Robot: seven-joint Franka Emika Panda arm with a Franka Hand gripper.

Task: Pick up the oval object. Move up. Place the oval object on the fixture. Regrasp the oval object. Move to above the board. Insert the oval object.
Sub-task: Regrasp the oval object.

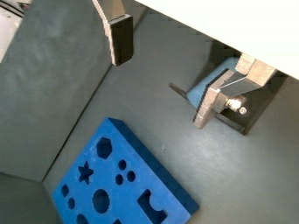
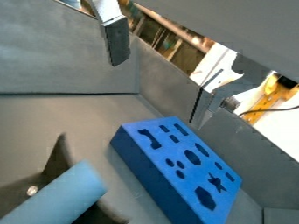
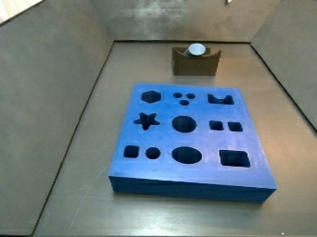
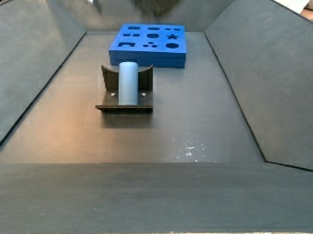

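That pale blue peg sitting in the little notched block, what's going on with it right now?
The smooth pale blue-grey oval peg lies in the notch of the small olive-brown fixture, and nothing is gripping it. The robot's two-finger gripper is up above the floor with its fingers apart and nothing between them. The large flat blue board with dark shaped holes lies apart from the fixture, and every hole that shows is empty.

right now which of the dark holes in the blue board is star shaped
On the flat blue board, the star hole sits by one long edge, between the hexagon hole and a square hole. The gripper is empty.
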